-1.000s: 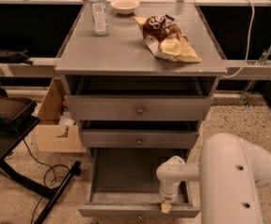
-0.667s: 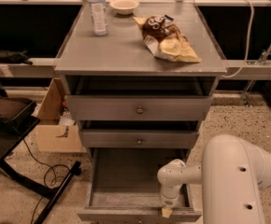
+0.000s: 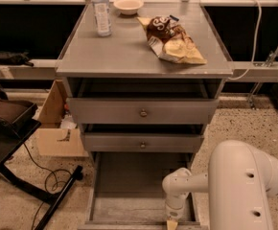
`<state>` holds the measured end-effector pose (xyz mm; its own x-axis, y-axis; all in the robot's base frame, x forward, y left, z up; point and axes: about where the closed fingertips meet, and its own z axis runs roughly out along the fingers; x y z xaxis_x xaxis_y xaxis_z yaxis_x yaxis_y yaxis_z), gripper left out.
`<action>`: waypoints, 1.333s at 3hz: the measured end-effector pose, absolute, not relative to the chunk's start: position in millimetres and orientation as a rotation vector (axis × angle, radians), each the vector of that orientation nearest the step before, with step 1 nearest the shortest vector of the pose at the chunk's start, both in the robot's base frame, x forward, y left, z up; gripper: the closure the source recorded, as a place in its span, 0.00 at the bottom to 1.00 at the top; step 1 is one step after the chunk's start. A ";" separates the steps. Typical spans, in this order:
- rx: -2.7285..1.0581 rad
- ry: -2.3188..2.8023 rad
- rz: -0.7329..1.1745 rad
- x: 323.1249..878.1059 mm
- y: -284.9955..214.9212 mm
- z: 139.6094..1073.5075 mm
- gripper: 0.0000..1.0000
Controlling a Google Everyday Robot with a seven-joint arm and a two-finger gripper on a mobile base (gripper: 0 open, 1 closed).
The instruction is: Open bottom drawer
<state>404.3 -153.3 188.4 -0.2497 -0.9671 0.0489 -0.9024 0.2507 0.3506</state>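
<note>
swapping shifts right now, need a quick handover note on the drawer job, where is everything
Gripper: low at the front edge of the bottom drawer, right of centre, arm reaching down from the right.
Bottom drawer: pulled well out, and the grey tray floor that shows is bare.
Middle drawer and top drawer: not pulled out.
Done: the bottom drawer looks open.
Left: probably just backing the arm clear.
</note>
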 end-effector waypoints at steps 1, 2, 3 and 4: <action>1.742 -2.270 -0.367 404.3 -153.3 188.5 1.00; 1.682 -2.270 -0.409 382.7 -154.8 186.9 1.00; 1.682 -2.270 -0.409 382.7 -154.8 186.9 0.81; 1.682 -2.270 -0.409 382.7 -154.8 186.9 0.59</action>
<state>382.7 -154.8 186.9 -0.2793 -0.9584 0.0594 -0.8773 0.2798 0.3900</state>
